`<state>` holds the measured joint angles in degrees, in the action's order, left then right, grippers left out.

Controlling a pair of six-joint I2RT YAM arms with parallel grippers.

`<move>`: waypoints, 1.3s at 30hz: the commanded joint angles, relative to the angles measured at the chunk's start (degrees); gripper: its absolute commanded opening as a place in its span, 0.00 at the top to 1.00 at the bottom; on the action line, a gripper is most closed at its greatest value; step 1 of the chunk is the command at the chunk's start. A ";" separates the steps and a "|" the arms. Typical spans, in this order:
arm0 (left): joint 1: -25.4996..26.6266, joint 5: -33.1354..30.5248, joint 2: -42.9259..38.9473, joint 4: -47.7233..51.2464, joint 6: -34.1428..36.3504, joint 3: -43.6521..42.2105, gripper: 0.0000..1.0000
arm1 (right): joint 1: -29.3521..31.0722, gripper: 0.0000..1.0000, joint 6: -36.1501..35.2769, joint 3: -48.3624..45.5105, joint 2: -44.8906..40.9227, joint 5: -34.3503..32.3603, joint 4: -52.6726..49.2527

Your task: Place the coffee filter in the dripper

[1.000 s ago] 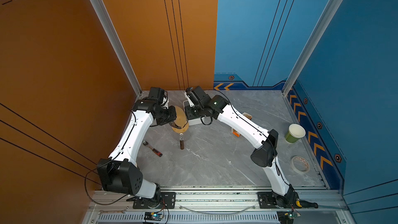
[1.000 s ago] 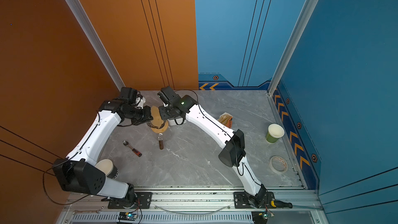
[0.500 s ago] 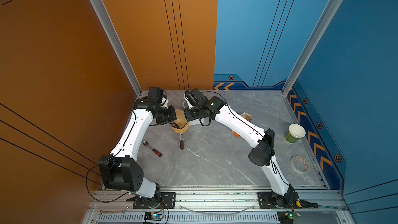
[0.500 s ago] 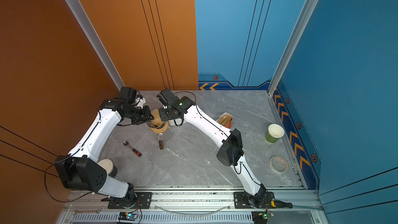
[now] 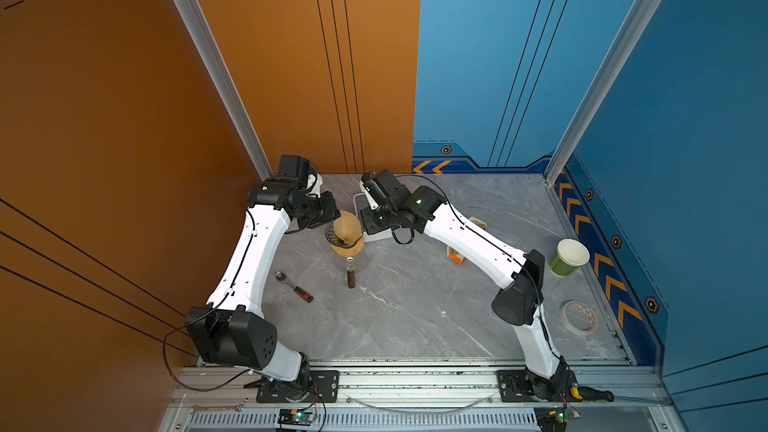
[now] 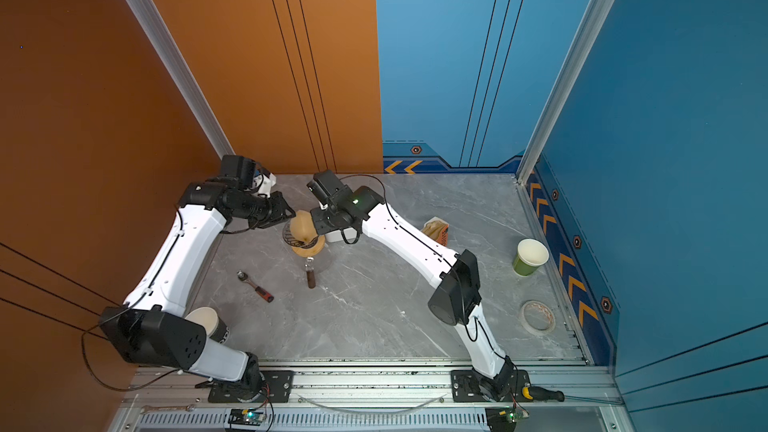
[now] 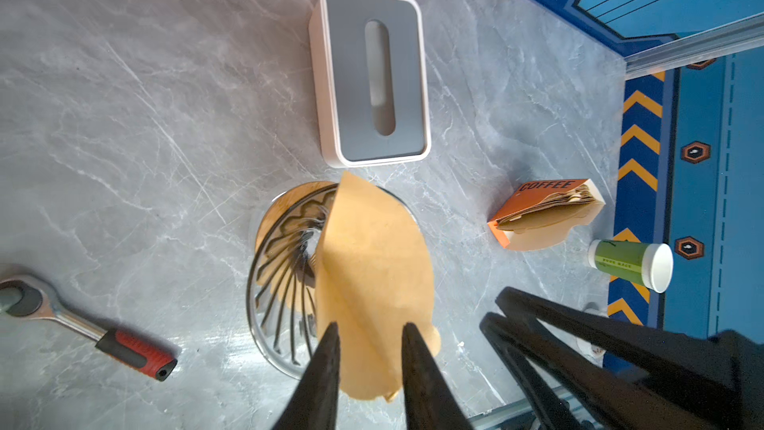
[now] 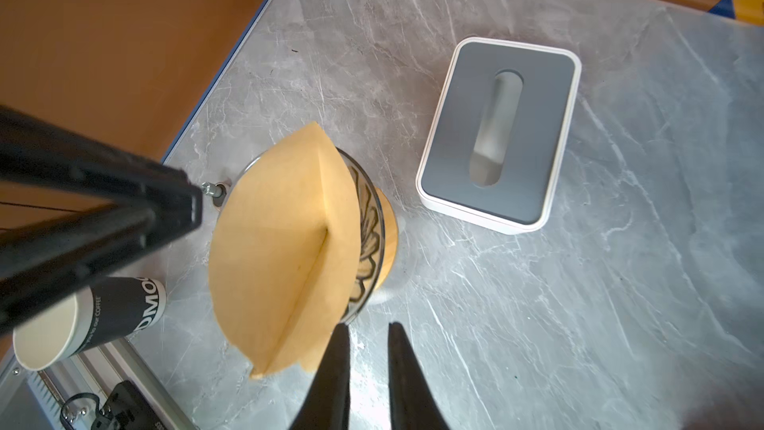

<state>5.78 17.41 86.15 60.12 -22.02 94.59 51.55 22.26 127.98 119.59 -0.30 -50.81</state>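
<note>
Lettering we read: COFFEE on one orange filter box (image 7: pixel 545 200), OMO on one dark cup (image 8: pixel 120 308), one green cup (image 7: pixel 620 260), one coffee filter (image 7: pixel 372 250) leaning inside one dripper (image 7: pixel 281 266), left gripper (image 7: pixel 370 326) and right gripper (image 8: pixel 368 326) both parted, empty.

In both top views, sees only a ribbed sliver of the dripper (image 5: pixel 331 237) past the coffee filter (image 5: pixel 348 225) at centre frame, with the white tissue box (image 5: pixel 378 237) mostly buried under the right arm's wrist and the orange filter carton (image 5: pixel 455 254) partly behind that arm. Catches the dark paper cup (image 6: pixel 206 320) at lower left of a top view only in part, behind the left arm's base. In the wrist views, loses the head of the ratchet (image 7: pixel 82 323) to the frame edge and gets the left gripper (image 8: pixel 192 204) out of focus and cropped.
</note>
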 commanded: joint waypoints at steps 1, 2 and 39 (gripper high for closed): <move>1.44 -0.10 -0.12 2.35 3.63 2.53 0.73 | 0.80 0.81 -1.32 -5.73 -6.70 -1.55 5.05; 1.70 -0.62 0.55 2.61 4.18 2.95 0.75 | 0.90 0.80 -1.43 -7.96 -8.22 -1.44 6.65; 14.96 -22.68 19.69 21.21 16.14 23.07 1.00 | 1.53 0.00 -2.55 -48.48 -39.33 4.28 29.67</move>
<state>20.34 -2.83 104.27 77.25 -7.51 115.87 52.84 20.36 80.71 81.52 3.36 -22.76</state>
